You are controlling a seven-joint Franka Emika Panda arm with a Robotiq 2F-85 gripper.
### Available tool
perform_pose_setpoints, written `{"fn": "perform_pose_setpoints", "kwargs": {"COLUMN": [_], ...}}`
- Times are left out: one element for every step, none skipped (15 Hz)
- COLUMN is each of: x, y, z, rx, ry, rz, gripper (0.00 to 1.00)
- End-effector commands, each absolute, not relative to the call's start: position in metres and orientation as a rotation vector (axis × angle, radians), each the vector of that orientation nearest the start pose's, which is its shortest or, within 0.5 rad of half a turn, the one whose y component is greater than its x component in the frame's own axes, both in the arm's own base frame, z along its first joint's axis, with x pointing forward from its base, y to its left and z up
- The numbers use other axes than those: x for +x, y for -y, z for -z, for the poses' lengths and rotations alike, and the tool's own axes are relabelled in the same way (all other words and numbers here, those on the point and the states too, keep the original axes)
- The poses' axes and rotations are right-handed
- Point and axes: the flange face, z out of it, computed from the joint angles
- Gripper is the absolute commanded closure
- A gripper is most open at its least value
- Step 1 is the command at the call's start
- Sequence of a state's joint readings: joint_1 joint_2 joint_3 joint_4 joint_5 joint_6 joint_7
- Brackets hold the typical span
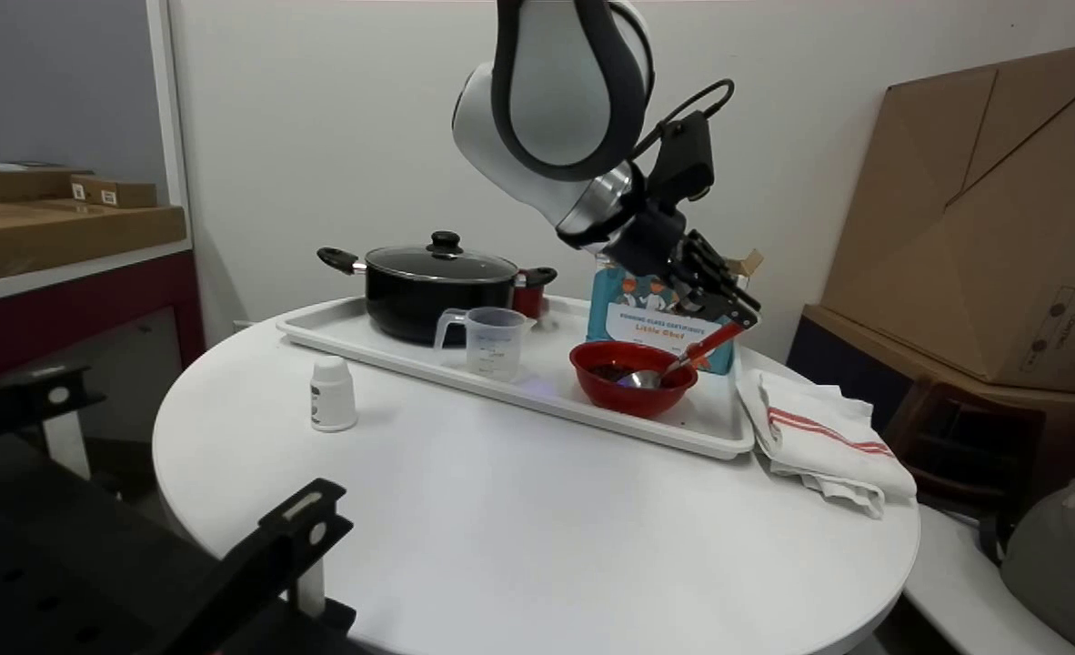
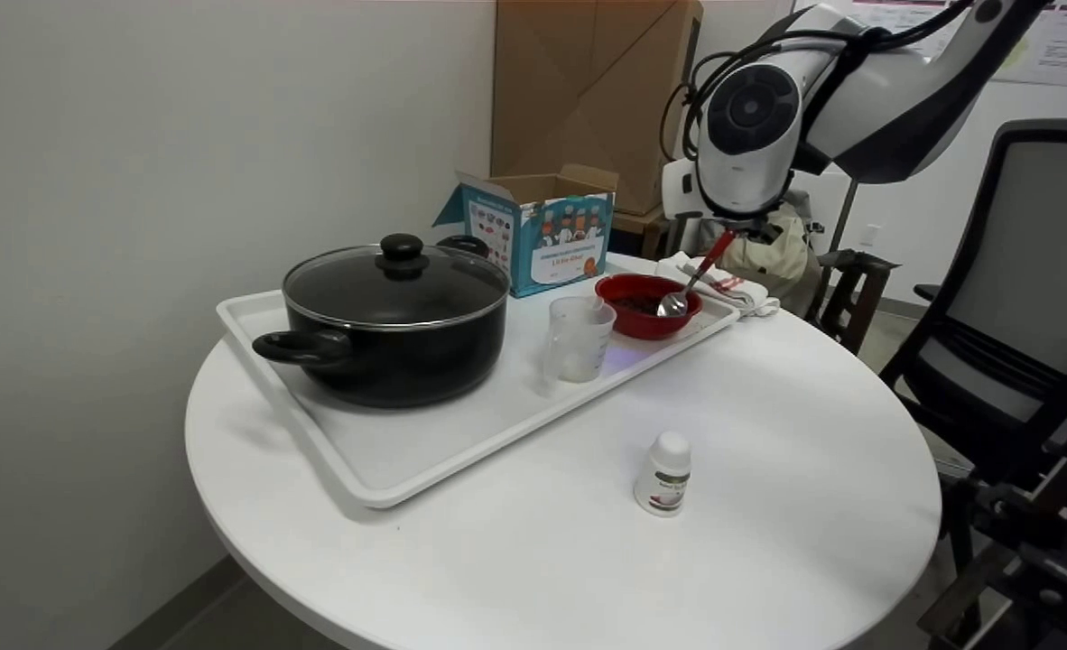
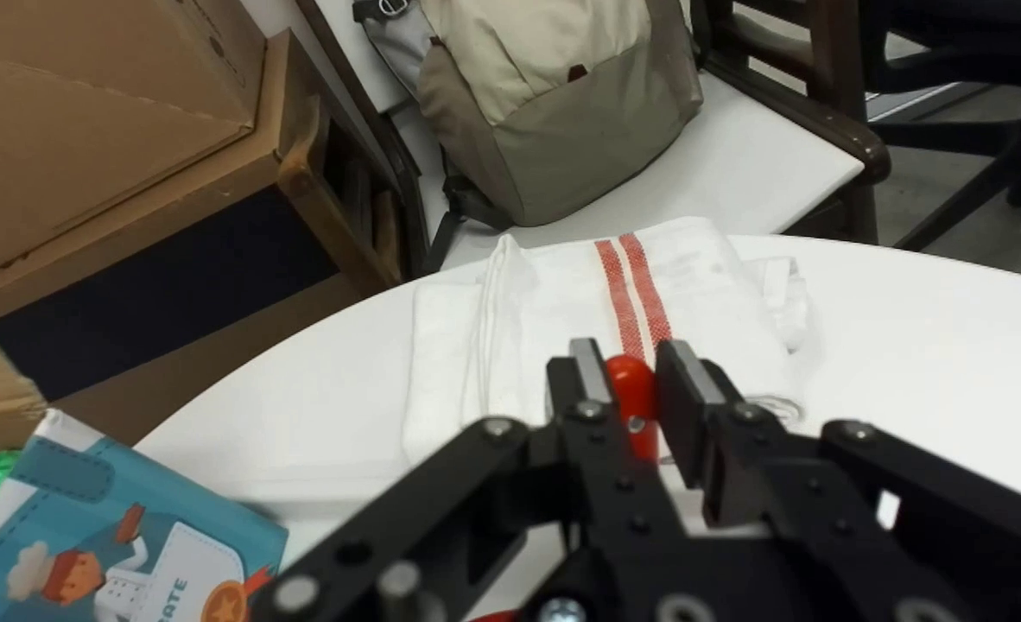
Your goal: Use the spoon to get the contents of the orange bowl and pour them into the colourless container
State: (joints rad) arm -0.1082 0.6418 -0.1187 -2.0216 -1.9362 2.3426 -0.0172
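The spoon has a red handle and a metal scoop; it shows in both exterior views (image 1: 709, 343) (image 2: 712, 252). My gripper (image 1: 743, 313) is shut on the upper end of its handle, whose red tip (image 3: 631, 389) shows between the fingers (image 3: 630, 373) in the wrist view. The spoon is tilted, with its scoop inside the orange bowl. This red-orange bowl (image 1: 627, 397) (image 2: 647, 327) stands on the tray and holds dark contents; only a sliver of it (image 3: 497, 617) shows in the wrist view. The colourless container, a clear measuring cup with a handle (image 1: 496, 344) (image 2: 582, 336), stands beside the bowl.
The white tray (image 1: 537, 397) also bears a black lidded pot (image 2: 398, 348) and a blue cardboard box (image 2: 562, 244) behind the bowl. A folded white cloth (image 3: 545, 311) lies beside the tray. A small white bottle (image 2: 663, 478) stands on the round table (image 2: 768, 542).
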Motion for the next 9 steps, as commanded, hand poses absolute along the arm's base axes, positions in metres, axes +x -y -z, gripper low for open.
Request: {"fn": "perform_pose_setpoints", "kwargs": {"x": [0.553, 0.554, 0.555, 0.556, 0.558, 0.560, 0.564, 0.567, 0.572], "y": [0.145, 0.144, 0.144, 0.143, 0.142, 0.142, 0.143, 0.143, 0.143], "z": [-0.119, -0.119, -0.118, -0.118, -0.117, -0.117, -0.116, -0.117, -0.117], "rx": [1.509, 1.522, 1.537, 1.552, 1.570, 1.587, 1.609, 1.626, 1.640], "ry": [-1.378, -1.361, -1.346, -1.328, -1.308, -1.285, -1.256, -1.231, -1.206], "rz": [0.417, 0.422, 0.430, 0.435, 0.441, 0.444, 0.450, 0.453, 0.451], "gripper": [0.91, 0.91, 0.91, 0.91, 0.91, 0.91, 0.91, 0.91, 0.91]}}
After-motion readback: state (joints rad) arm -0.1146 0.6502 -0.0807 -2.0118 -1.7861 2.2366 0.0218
